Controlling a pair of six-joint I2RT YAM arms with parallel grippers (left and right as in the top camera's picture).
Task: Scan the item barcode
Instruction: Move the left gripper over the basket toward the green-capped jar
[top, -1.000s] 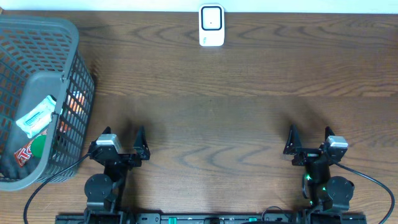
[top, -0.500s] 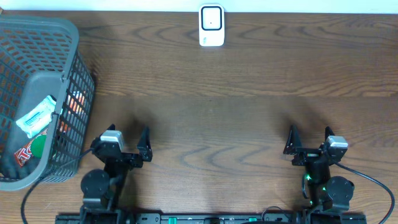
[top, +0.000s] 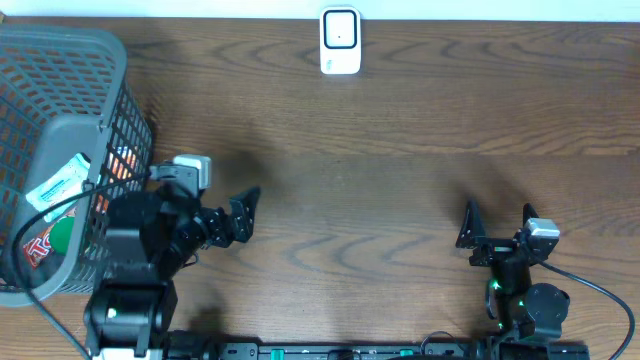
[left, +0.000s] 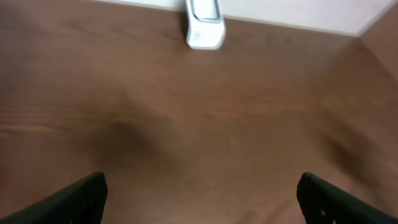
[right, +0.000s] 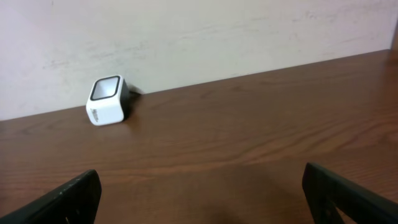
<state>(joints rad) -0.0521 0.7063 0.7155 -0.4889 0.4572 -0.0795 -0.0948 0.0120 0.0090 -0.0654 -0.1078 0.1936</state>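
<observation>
The items for scanning lay in the grey basket (top: 70, 130) at the left end of the counter (top: 400, 150). A light-blue packet (top: 58, 187) lay uppermost against the basket's right wall. A green round object (top: 63, 236) and a red packet (top: 38, 246) sat just nearer than it. An orange item (top: 122, 163) showed through the mesh on the right side. Which of these carried the barcode could not be determined.

The white scanner (top: 340, 42) stood at the far edge of the counter, near the middle and well apart from the basket.

The left pincer (top: 232, 218) hung over the counter just right of the basket, jaws spread wide and holding nothing. Its arm stood close against the basket's right wall. The left wrist view was blurred and showed the scanner (left: 204, 28) far ahead.

The right pincer (top: 497, 228) hung well above the near right of the counter, jaws likewise fully spread and empty. In its wrist view the scanner (right: 107, 101) appeared far to the left, against a pale wall (right: 249, 31).
</observation>
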